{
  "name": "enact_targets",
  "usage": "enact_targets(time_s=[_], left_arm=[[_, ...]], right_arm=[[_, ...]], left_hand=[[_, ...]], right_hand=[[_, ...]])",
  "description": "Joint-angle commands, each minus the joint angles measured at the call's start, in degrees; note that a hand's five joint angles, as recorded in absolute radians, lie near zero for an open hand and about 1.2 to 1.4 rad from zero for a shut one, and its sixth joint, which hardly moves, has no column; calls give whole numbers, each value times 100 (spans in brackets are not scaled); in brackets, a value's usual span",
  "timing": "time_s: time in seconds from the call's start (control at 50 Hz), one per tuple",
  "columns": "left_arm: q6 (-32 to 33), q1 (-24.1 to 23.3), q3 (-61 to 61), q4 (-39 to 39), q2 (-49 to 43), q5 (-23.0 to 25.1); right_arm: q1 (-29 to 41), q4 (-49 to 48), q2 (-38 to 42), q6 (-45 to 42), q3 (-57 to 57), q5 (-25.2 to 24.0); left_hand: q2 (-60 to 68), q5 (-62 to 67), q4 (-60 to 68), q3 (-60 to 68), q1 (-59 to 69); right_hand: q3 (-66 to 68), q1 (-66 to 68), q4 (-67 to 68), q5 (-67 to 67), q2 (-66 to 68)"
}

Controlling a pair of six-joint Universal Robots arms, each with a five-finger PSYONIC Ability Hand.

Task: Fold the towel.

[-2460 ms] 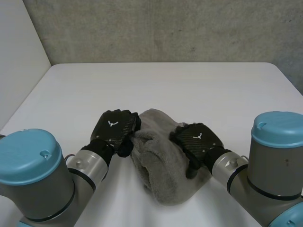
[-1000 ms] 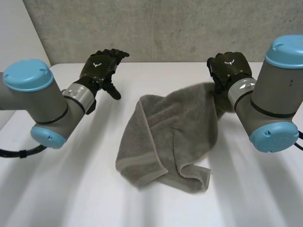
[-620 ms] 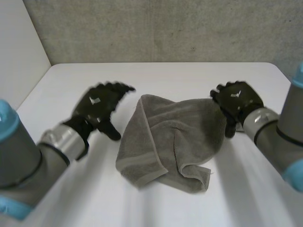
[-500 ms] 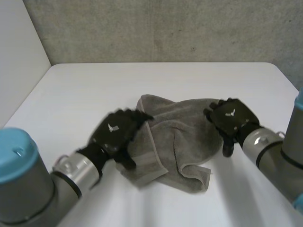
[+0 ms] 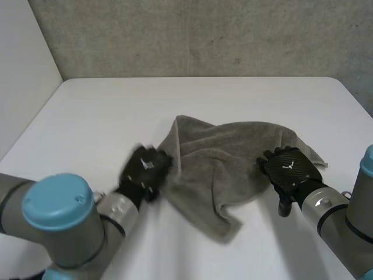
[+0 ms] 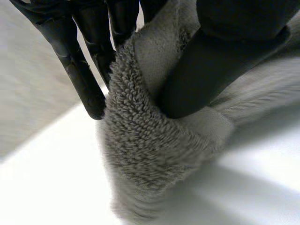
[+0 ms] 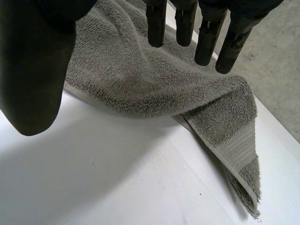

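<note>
A grey terry towel [image 5: 227, 160] lies crumpled on the white table [image 5: 233, 99]. My left hand [image 5: 145, 170] is at the towel's left edge. In the left wrist view its thumb [image 6: 211, 70] and fingers [image 6: 84, 70] pinch a fold of the towel [image 6: 154, 154] between them. My right hand [image 5: 290, 169] is at the towel's right side, near its right corner. In the right wrist view its fingers [image 7: 206, 37] stand straight and apart above the towel [image 7: 140, 79], holding nothing. A hemmed corner [image 7: 239, 159] of the towel lies flat on the table beyond the fingertips.
A grey concrete wall [image 5: 204, 35] stands behind the table's far edge and a white panel [image 5: 23, 76] rises along its left side. Bare table [image 5: 192, 93] stretches beyond the towel.
My left hand now holds the towel's left edge. The right hand has moved to the right beside the towel, staying open. The towel's near part has shifted.
</note>
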Motion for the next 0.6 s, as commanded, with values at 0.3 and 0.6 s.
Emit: enact_targets(time_s=[0.3, 0.6], left_arm=[[643, 1404, 1923, 1127, -1005, -7], [634, 1816, 97, 811, 302, 230]], right_arm=[[118, -135, -34, 15, 264, 9], [127, -197, -7, 6, 273, 0]], left_hand=[[-3370, -3265, -3374, -3364, -3231], [-5559, -5454, -5562, -5552, -5419]], right_hand=[[-412, -310, -483, -342, -393], [-412, -310, -483, -342, -393]])
